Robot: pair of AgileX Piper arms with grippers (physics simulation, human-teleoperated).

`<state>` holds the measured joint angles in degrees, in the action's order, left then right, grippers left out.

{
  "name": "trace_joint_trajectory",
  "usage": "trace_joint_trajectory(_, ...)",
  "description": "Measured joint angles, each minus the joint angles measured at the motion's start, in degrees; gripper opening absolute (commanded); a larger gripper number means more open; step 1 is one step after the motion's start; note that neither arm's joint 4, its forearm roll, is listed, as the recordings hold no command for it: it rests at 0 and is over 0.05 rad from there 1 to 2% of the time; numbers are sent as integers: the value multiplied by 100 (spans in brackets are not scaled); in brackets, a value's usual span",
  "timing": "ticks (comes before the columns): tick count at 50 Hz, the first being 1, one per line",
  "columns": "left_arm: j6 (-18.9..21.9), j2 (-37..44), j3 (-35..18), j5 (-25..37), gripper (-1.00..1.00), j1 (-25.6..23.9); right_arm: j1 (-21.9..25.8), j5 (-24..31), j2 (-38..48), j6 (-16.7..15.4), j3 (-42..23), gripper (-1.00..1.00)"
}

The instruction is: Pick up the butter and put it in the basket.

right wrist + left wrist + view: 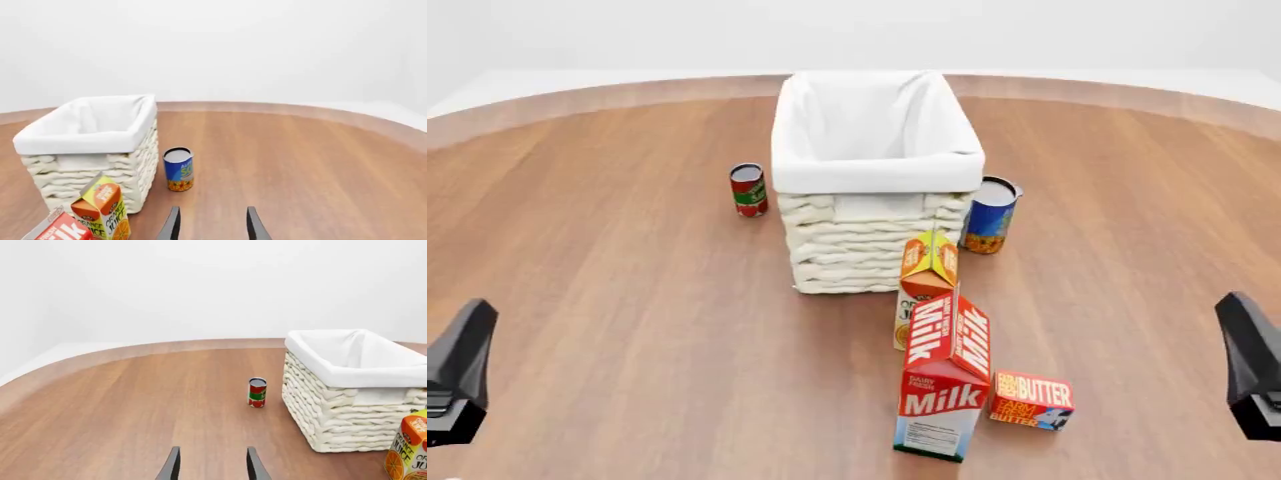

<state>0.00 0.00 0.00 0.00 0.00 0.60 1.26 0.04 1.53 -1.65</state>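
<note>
Nothing was grasped yet: both hands, left hand (212,465) and right hand (212,225), hung spread. The butter (1032,400) lay on the worktop (627,300) beside the milk carton (944,385), near the right hand, apart from the basket (874,175); reaching it seemed next.

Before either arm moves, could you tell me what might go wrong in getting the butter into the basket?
1. The butter lies right beside the tall milk carton; fingers closing on it could tip the carton.
2. The juice carton stands between butter and basket, so a low carry might knock it over.
3. Neither wrist view shows the butter, so the right gripper, open now, would start its approach guided by the front view alone.
</note>
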Motion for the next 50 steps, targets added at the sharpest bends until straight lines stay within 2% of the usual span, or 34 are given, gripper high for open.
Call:
trace_joint_trajectory(13, 0, 0, 0, 0, 100, 0, -224, -84, 41, 5, -30, 100)
trace_joint_trajectory(23, 0, 0, 0, 0, 100, 0, -359, 236, 273, -337, -718, 100)
trace_joint_trajectory(28, 0, 0, 0, 0, 100, 0, -214, 511, 503, -681, -1314, 100)
trace_joint_trajectory(36, 0, 0, 0, 0, 100, 0, 85, 890, 1180, -1434, -2174, 100)
trace_joint_trajectory(50, 0, 0, 0, 0, 100, 0, 831, 1477, 2479, -3186, -3031, 100)
